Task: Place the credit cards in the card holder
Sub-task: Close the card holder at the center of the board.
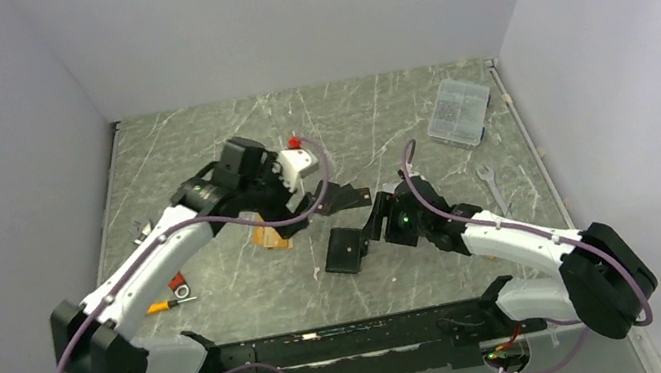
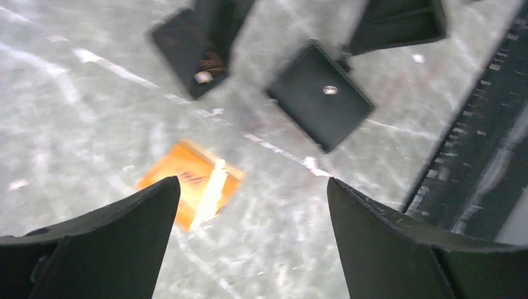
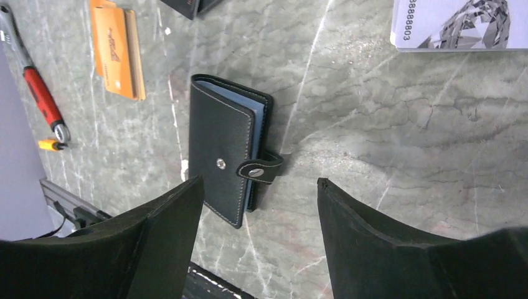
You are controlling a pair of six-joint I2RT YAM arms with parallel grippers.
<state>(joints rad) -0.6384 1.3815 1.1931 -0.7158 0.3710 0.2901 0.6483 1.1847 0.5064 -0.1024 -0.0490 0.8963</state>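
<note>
From above, the folded-shut card holder [image 1: 347, 250] lies on the desk [image 1: 396, 115], orange card [image 1: 269, 235] to its left. Left wrist: left pincer [image 2: 252, 187] apart, empty. Right wrist: right pincer [image 3: 258, 182] apart, empty. Cards look thin, slick; I'd pinch an edge.

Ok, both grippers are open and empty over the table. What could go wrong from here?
1. The card holder lies folded shut, so a card brought now has no slot to enter; it likely needs opening first.
2. The orange card lies flat on the table; the left gripper may slide it rather than pinch it.
3. The right gripper hangs close to the left one mid-table; they could collide.
</note>
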